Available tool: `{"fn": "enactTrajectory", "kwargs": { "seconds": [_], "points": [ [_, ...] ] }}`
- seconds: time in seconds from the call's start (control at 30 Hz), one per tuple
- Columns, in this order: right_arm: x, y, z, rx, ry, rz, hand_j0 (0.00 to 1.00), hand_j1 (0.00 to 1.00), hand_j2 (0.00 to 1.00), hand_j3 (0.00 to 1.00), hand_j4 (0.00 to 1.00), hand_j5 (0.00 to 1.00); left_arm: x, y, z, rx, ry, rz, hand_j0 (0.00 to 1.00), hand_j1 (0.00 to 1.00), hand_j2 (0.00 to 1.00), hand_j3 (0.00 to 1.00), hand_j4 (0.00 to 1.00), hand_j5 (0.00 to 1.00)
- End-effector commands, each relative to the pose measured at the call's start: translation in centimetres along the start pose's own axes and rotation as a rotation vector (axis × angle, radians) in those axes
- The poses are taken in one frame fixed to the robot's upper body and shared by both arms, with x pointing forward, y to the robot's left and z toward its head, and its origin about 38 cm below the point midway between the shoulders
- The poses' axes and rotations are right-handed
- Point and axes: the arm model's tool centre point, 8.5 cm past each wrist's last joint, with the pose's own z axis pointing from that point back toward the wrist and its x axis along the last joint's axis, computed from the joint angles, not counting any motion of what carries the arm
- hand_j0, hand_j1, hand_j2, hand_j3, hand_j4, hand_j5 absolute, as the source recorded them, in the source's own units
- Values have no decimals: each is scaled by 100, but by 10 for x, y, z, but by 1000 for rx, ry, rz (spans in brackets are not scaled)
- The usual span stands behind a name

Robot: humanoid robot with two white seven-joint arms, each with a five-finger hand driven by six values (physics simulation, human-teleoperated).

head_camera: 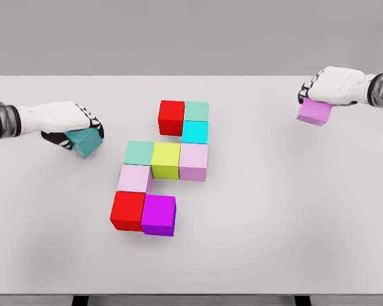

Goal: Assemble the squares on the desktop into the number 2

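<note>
Several coloured cubes sit joined in the middle of the white table (pixel 274 210). A red cube (pixel 171 117) and a mint cube (pixel 196 111) form the top row, with a cyan cube (pixel 195 132) below the mint one. Under that run a mint cube (pixel 139 153), a yellow-green cube (pixel 166 160) and a pale pink cube (pixel 193 161). Lower left lie a pale pink cube (pixel 134 178), a red cube (pixel 127 210) and a purple cube (pixel 158 215). My left hand (pixel 76 131) is shut on a teal cube (pixel 85 141). My right hand (pixel 325 89) is shut on a lilac cube (pixel 314 112).
The table's near edge runs along the bottom of the view, with two dark legs showing under it. A grey wall stands behind the far edge.
</note>
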Motion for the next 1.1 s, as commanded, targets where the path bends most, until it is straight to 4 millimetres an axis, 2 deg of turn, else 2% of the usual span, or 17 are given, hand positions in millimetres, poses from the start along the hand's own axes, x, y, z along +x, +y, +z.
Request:
{"fn": "enactTrajectory", "kwargs": {
  "seconds": [0.0,0.1,0.2,0.4,0.47,0.63,0.9,1.07],
  "points": [
    [1,-6,10,-13,-5,21,61,61,61,61,61,61,-1,0,-5,5,2,16,62,62,62,62,62,62],
    [12,-10,8,-29,-29,37,61,61,61,61,61,61,-6,3,-6,8,15,19,62,62,62,62,62,62],
    [27,-17,17,-44,-59,90,61,61,61,61,61,61,-8,10,-14,22,17,26,63,63,63,63,63,63],
    [48,-20,35,-67,-129,90,61,61,61,61,61,61,-13,20,-23,39,26,36,63,63,63,63,63,63],
    [51,-20,36,-73,-145,80,61,61,61,61,61,61,-14,22,-27,41,27,40,63,63,63,63,63,63],
    [80,-23,35,-85,-215,101,61,61,61,61,61,61,-19,30,-37,51,40,60,63,63,63,63,63,63],
    [116,-36,45,-136,-313,134,61,61,61,61,61,61,-24,46,-57,75,50,94,63,63,63,63,63,63],
    [129,-34,49,-141,-365,114,61,61,61,61,61,61,-20,61,-67,93,40,90,63,63,63,63,63,63]
  ]
}}
